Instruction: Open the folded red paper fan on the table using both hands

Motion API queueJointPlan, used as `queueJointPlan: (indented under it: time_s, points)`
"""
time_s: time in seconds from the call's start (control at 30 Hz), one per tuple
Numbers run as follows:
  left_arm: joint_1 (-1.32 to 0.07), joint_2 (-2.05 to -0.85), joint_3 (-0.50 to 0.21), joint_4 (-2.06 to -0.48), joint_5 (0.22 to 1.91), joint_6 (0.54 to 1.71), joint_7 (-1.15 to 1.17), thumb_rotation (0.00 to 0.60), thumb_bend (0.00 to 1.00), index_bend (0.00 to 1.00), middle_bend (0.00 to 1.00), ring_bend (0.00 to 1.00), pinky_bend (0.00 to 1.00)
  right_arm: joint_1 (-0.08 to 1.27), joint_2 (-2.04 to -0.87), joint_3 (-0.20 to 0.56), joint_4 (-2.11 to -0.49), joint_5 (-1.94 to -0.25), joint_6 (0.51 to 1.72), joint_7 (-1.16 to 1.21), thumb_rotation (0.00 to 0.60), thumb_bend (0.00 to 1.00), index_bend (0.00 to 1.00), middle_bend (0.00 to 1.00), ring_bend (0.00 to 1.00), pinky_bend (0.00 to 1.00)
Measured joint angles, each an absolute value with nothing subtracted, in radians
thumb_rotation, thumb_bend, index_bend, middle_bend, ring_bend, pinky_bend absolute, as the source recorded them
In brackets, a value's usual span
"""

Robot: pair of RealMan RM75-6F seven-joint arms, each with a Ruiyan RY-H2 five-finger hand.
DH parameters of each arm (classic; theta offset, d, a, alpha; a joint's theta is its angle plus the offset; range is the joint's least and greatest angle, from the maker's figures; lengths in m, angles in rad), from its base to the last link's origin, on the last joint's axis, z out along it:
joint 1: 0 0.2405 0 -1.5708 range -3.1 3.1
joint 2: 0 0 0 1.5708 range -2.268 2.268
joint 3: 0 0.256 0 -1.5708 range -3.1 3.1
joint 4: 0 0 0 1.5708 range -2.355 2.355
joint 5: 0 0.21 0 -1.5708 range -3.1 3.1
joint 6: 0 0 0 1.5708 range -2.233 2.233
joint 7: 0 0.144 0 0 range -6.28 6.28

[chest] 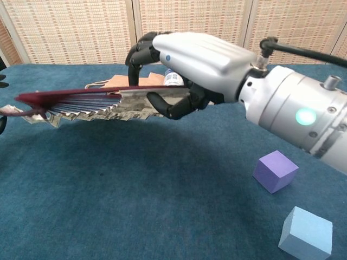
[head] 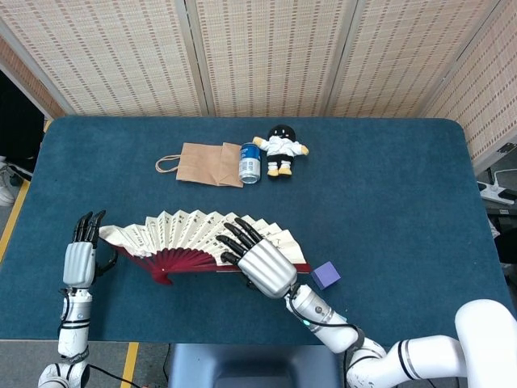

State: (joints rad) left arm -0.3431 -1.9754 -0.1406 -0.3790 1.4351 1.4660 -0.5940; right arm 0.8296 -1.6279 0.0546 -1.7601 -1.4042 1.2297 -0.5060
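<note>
Holding the fan (head: 206, 238) spread wide: right hand (head: 262, 265) is clamped on its right end, fingers over the top and thumb underneath, as the chest view shows plainly. The fan sits level, well above the table (head: 388, 202). Its pleated paper fans out ahead of the right hand and across toward the left hand (head: 81, 259).

Left hand stands upright just beside the fan's left tip, fingers straight and apart, holding nothing; contact with the tip cannot be judged.

Judgement: the opening step looks essentially complete, with ribs spread to a broad arc. The next move likely calls for setting the fan flat and releasing without letting the pleats close up again.

Beyond the right hand's fingertips, close together: paper bag (head: 202, 164), can (head: 250, 162), doll (head: 280, 149). Just right of the hand: purple block (head: 325, 275); a blue block (chest: 306, 232) nearer the robot.

Writing: can label too small to read. The fan's paper bears characters too.
</note>
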Motion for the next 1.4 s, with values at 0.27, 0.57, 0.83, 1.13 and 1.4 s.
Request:
queueJointPlan:
  time_s: [0.27, 0.57, 0.83, 1.13, 1.4]
  points:
    - [-0.318, -1.931, -0.078, -0.377, 1.465, 1.357, -0.551, 0.600, 0.40, 0.00, 0.00, 0.00, 0.05, 0.798, -1.614, 0.024, -1.762, -1.443, 1.208, -0.572, 0.600, 0.53, 0.09, 0.14, 0.00, 0.00]
    - [-0.304, -1.726, -0.019, -0.624, 1.503, 1.304, -0.477, 0.600, 0.38, 0.00, 0.00, 0.00, 0.05, 0.781, -1.520, -0.005, -1.824, -1.347, 1.119, -0.711, 0.600, 0.24, 0.00, 0.00, 0.00, 0.00]
    - [-0.275, -1.515, -0.034, -0.943, 1.461, 1.291, -0.331, 0.600, 0.37, 0.00, 0.00, 0.00, 0.05, 0.787, -1.413, -0.018, -1.903, -1.194, 1.037, -0.809, 0.600, 0.11, 0.00, 0.00, 0.00, 0.00]
    - [-0.241, -1.381, -0.058, -1.175, 1.439, 1.320, -0.379, 0.600, 0.38, 0.00, 0.00, 0.00, 0.05, 0.847, -1.304, -0.054, -1.967, -0.934, 0.940, -0.925, 0.600, 0.05, 0.00, 0.00, 0.00, 0.00]
    - [-0.207, -1.334, -0.067, -1.279, 1.488, 1.431, -0.469, 0.600, 0.40, 0.00, 0.00, 0.00, 0.05, 0.779, -1.233, -0.051, -2.010, -1.013, 1.027, -0.758, 0.600, 0.05, 0.00, 0.00, 0.00, 0.00]
